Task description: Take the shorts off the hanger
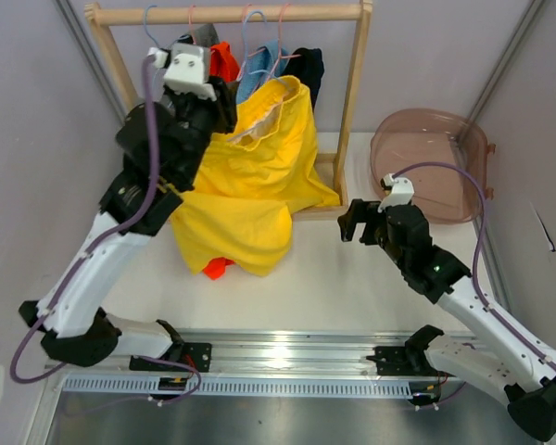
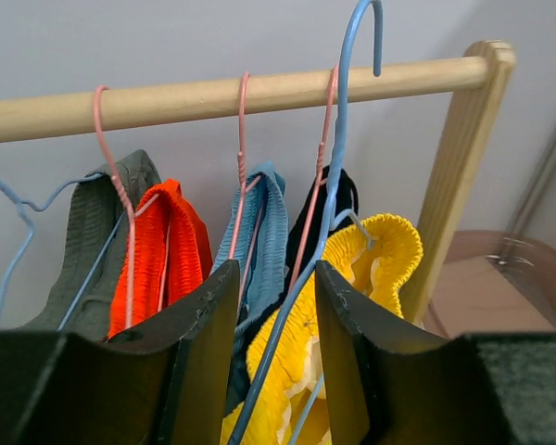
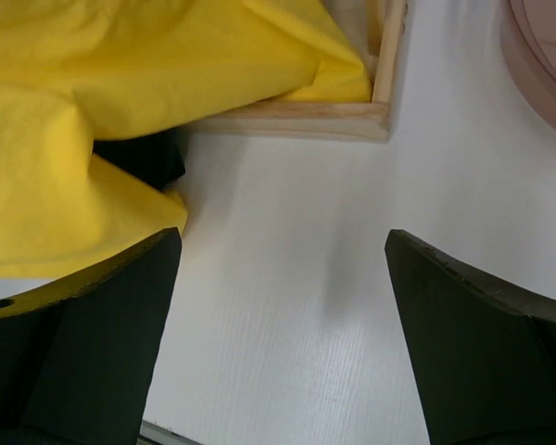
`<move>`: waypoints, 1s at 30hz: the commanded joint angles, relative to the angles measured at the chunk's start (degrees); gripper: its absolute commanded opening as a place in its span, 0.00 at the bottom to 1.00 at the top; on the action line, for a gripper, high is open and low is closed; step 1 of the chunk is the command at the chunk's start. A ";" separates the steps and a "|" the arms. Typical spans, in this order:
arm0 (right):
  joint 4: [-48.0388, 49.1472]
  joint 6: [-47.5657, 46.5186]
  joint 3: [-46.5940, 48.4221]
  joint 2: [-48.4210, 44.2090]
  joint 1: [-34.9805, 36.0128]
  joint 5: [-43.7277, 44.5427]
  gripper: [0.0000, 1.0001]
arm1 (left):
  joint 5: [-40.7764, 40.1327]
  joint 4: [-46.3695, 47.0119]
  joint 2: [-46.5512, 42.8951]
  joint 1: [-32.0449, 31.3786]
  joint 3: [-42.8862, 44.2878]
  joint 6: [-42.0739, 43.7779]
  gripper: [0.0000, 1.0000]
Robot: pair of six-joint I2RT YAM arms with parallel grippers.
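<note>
The yellow shorts [image 1: 250, 185] hang on a blue wire hanger [image 2: 338, 139] whose hook is raised above the wooden rod [image 2: 213, 93]. My left gripper [image 1: 224, 113] is up at the rack; its jaws [image 2: 273, 273] stand narrow around that hanger's wire and the yellow waistband [image 2: 389, 260]. Grey [image 2: 93, 241], orange [image 2: 162, 250], light blue [image 2: 269, 222] and dark navy [image 2: 338, 199] shorts hang on hangers on the rod. My right gripper [image 1: 352, 222] is open and empty, low over the table [image 3: 283, 241], beside the yellow hem [image 3: 74, 111].
The wooden rack's base bar [image 3: 296, 119] lies just ahead of my right gripper. A brown translucent tub [image 1: 431, 162] stands at the right back. An orange bit of cloth [image 1: 218, 269] shows under the yellow shorts. Grey walls close both sides.
</note>
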 commanded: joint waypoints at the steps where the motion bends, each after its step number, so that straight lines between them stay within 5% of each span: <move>1: 6.58 -3.85 5.01 2.35 0.36 -1.94 0.99 | 5.98 -3.84 -7.93 -0.54 -2.27 -1.56 0.00; 8: 11.07 -11.50 10.81 5.61 0.44 -9.94 0.99 | 24.34 -12.90 -19.01 -0.63 -10.10 -4.28 0.00; 30: 24.52 -11.15 8.72 6.75 1.67 -19.87 1.00 | 32.53 -15.47 -23.41 -0.63 -8.69 -11.23 0.00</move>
